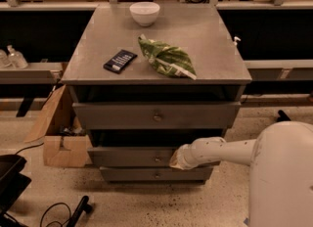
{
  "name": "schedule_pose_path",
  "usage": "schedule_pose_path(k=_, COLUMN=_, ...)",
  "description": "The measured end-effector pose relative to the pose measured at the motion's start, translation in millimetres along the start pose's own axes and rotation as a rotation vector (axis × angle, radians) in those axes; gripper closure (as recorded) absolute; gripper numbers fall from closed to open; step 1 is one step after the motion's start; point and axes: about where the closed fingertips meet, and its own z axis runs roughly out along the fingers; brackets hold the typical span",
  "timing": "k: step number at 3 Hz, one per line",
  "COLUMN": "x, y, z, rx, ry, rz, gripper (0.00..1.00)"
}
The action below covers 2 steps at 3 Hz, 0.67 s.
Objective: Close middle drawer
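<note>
The grey cabinet (156,30) has three stacked drawers. The middle drawer (127,156) has a low wide front with a small round knob (157,159). It stands slightly out from the cabinet, further forward than the bottom drawer (146,174). My gripper (175,160) is at the end of the white arm (220,151), which reaches in from the right. It rests against the middle drawer's front, just right of the knob. The top drawer (156,116) also stands out, with a dark gap above it.
On the cabinet top lie a white bowl (145,12), a black phone-like device (120,60) and a green chip bag (167,59). A cardboard box (61,143) stands on the floor to the left, with cables (63,211) and black equipment at the lower left.
</note>
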Motion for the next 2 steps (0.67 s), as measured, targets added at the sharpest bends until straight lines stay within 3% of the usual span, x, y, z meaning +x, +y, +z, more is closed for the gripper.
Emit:
schedule_pose_path(k=1, x=0.6, y=0.3, z=1.1, rx=0.0, ry=0.002, rz=0.001, gripper=1.0)
schedule_pose_path(k=2, x=0.9, y=0.2, z=1.5, rx=0.0, ry=0.002, rz=0.001, gripper=1.0)
